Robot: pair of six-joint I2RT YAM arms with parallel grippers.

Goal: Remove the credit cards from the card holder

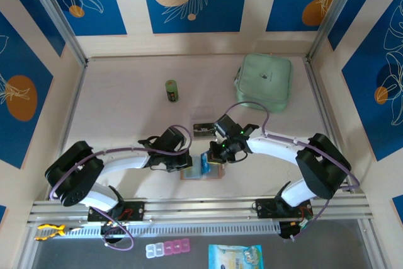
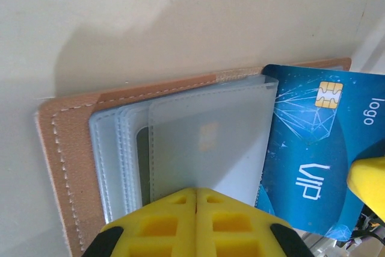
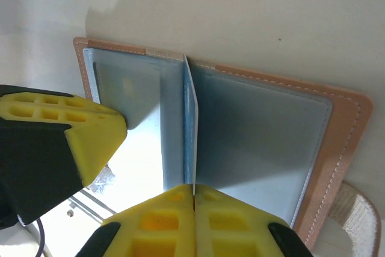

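The salmon-pink card holder [image 1: 189,174] [image 2: 66,148] [image 3: 344,126] lies open on the table near the front edge. My left gripper [image 1: 183,159] [image 2: 197,192] is shut, its tips resting on the greyish clear pockets [image 2: 204,142]. My right gripper [image 1: 218,153] [image 3: 194,191] is shut on a blue credit card [image 1: 206,164] [image 2: 307,148], which sticks partway out of the pockets to the right. In the right wrist view this card [image 3: 189,118] stands edge-on between the fingers. Another card [image 2: 209,135] shows faintly through a pocket. A dark card [image 1: 203,131] lies flat on the table behind the holder.
A mint-green zip pouch [image 1: 264,82] lies at the back right. A small green bottle [image 1: 171,91] stands behind the arms at centre left. Both grippers sit very close together over the holder, with the left finger [image 3: 60,136] beside the right one.
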